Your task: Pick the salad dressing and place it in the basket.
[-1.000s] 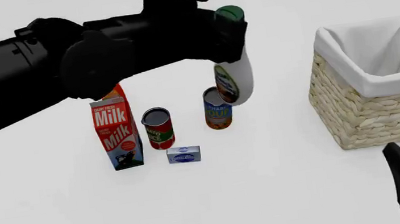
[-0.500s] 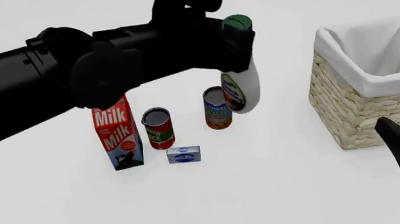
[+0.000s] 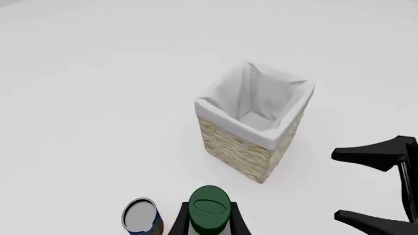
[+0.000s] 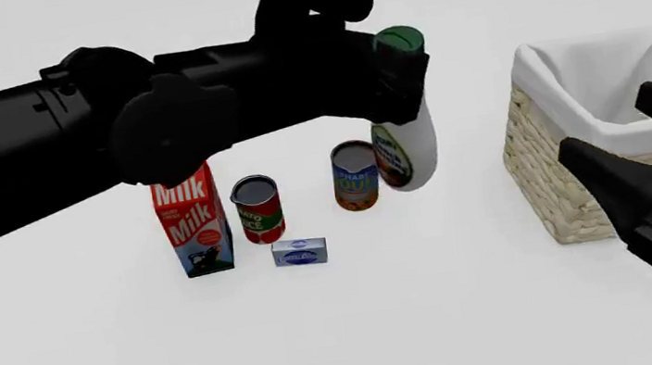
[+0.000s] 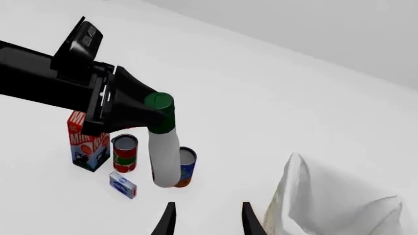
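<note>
The salad dressing (image 4: 410, 152), a white bottle with a green cap, hangs a little tilted beside the cans. My left gripper (image 4: 398, 76) is shut on its neck just under the cap. The left wrist view shows the cap (image 3: 209, 211) between the fingers (image 3: 236, 226). The right wrist view shows the bottle (image 5: 164, 156) held by the left gripper (image 5: 134, 110). The basket (image 4: 577, 194), straw wicker with a white lining, stands to the right; it also shows in the left wrist view (image 3: 242, 149) and the right wrist view (image 5: 307, 200). My right gripper (image 4: 601, 119) is open and empty in front of the basket.
A milk carton (image 4: 192, 219), a red can (image 4: 259, 210), a blue and orange can (image 4: 354, 177) and a small blue box (image 4: 298, 252) stand left of the bottle. The right gripper's fingers (image 3: 372, 152) stand near the basket's side.
My left gripper has carried the bottle a little to the right, towards the basket. My right gripper has risen from the bottom right corner to in front of the basket.
</note>
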Available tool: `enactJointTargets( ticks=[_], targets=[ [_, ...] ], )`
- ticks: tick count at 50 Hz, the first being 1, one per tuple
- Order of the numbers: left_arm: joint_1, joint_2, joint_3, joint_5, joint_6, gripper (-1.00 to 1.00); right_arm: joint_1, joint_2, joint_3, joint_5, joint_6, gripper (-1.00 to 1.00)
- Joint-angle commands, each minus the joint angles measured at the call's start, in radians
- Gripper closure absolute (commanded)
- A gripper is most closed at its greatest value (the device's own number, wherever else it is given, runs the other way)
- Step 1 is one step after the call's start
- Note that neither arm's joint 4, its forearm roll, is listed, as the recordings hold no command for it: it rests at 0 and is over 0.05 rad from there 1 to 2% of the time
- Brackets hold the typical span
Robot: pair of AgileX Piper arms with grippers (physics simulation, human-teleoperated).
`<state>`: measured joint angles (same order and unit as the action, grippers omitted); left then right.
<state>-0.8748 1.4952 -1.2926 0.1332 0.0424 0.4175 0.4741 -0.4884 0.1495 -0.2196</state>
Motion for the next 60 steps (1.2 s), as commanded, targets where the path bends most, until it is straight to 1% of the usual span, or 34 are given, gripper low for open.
enactJointTargets(
  ticks=[1,11,19,20,22,33,46,47,60],
  targets=[
    [-0.019,-0.009,-0.005,-0.006,0.006,1.00,0.059,0.084,-0.031,-0.047,-0.002,-1.00],
    [-0.037,-0.010,-0.009,-0.006,0.000,1.00,0.111,0.151,-0.035,-0.102,-0.004,-1.00],
    [-0.047,-0.015,-0.007,-0.006,0.000,1.00,0.129,0.193,-0.045,-0.138,-0.011,-1.00],
    [-0.048,-0.015,-0.008,-0.004,-0.003,1.00,0.134,0.196,-0.049,-0.138,-0.005,-1.00],
    [-0.049,-0.016,-0.008,-0.004,-0.003,1.00,0.140,0.205,-0.051,-0.148,-0.012,-1.00],
    [-0.059,-0.024,-0.004,-0.004,-0.010,1.00,0.153,0.263,-0.059,-0.199,-0.021,-1.00],
    [-0.072,-0.029,-0.002,-0.004,-0.016,1.00,0.179,0.305,-0.073,-0.224,-0.020,-1.00],
    [-0.073,-0.029,-0.002,-0.004,-0.018,1.00,0.178,0.313,-0.071,-0.232,-0.027,-1.00],
    [-0.078,-0.031,-0.005,-0.001,-0.020,1.00,0.194,0.372,-0.075,-0.270,-0.010,-1.00]
  ],
)
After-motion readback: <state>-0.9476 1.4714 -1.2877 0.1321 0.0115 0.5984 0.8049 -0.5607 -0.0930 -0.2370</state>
